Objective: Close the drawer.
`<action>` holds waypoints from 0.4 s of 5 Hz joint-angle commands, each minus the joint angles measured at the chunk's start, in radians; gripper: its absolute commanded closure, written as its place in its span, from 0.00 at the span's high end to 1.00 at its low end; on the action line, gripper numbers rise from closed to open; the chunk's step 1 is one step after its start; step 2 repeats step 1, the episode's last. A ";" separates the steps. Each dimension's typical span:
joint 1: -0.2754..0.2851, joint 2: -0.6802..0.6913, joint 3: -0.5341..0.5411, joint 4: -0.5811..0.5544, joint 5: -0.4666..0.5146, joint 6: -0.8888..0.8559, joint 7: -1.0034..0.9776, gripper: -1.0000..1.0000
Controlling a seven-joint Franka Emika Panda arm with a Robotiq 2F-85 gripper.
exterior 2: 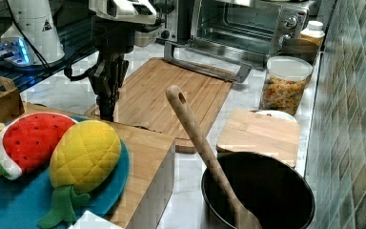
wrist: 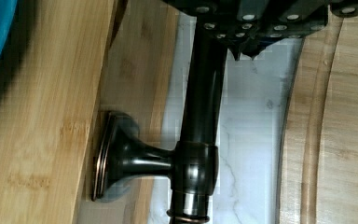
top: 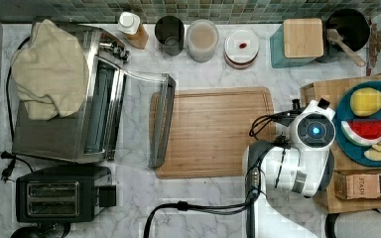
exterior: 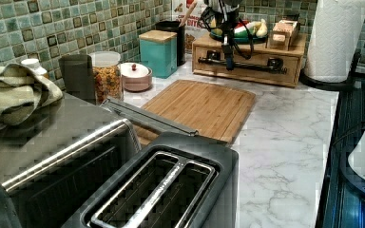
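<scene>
With the gripper point(wrist: 242, 44) closed beside the dark handle bar point(wrist: 200, 116), the nearly shut drawer point(exterior: 247, 64) could be jammed askew by an off-centre push.

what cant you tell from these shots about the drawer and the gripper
- Fingers' contact: in the wrist view the gripper sits at the drawer handle, its dark tips close by the dark bar.
- How far the drawer is shut: the left view sees it front-on.
- Drawer in the top view: hidden under the arm.
</scene>
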 commanded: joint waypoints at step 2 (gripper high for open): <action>-0.154 -0.019 -0.150 0.157 -0.012 0.000 -0.062 0.00</action>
